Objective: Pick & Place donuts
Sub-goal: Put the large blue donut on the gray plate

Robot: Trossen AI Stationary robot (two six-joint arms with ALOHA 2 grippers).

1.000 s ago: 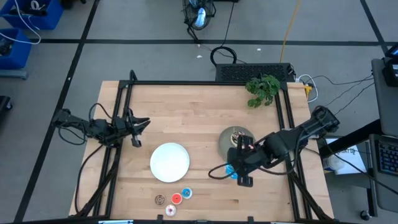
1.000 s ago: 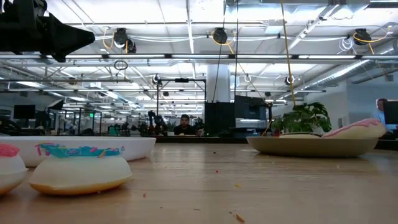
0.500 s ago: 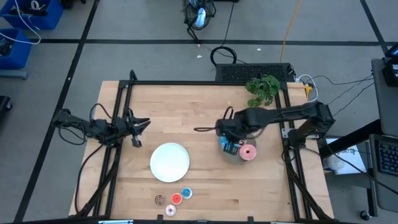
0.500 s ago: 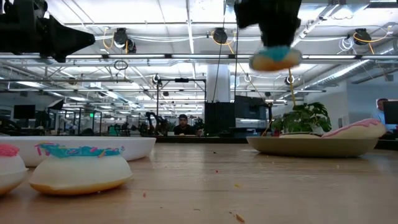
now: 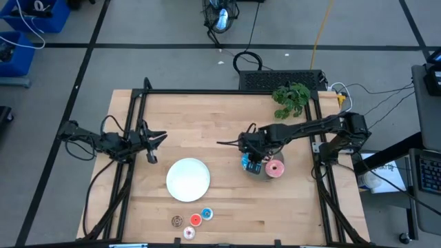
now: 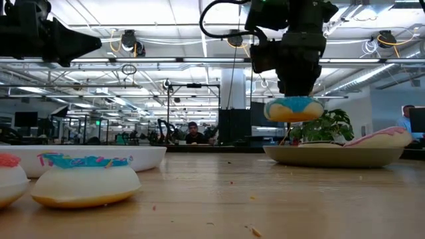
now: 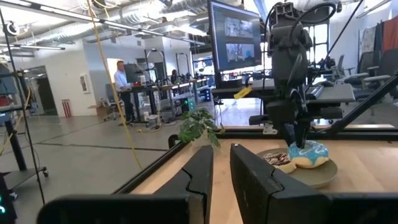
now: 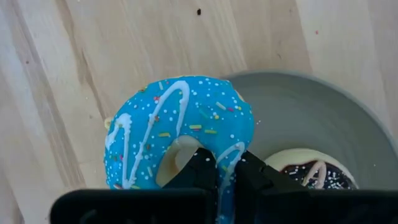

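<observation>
Right now I see my right gripper (image 5: 253, 162) holding the blue donut (image 8: 180, 134) above the left rim of the grey plate (image 5: 259, 170), its fingers (image 8: 202, 171) clenched on the ring through its hole, the donut off the tabletop (image 5: 207, 124) and hanging partly over the plate's edge. On that grey plate sits the sprinkled dark brown donut (image 8: 314, 171), and the pink donut (image 5: 275, 169) rests at the plate's right side. To the left of the grey plate lies the white plate (image 5: 188, 179). Nearer my edge than the white plate, the four tiny donuts (image 5: 192, 222) cluster together. My left gripper (image 5: 157, 136) waits well left of the grey plate, fingers (image 7: 249, 177) nearly together and grasping nothing.
</observation>
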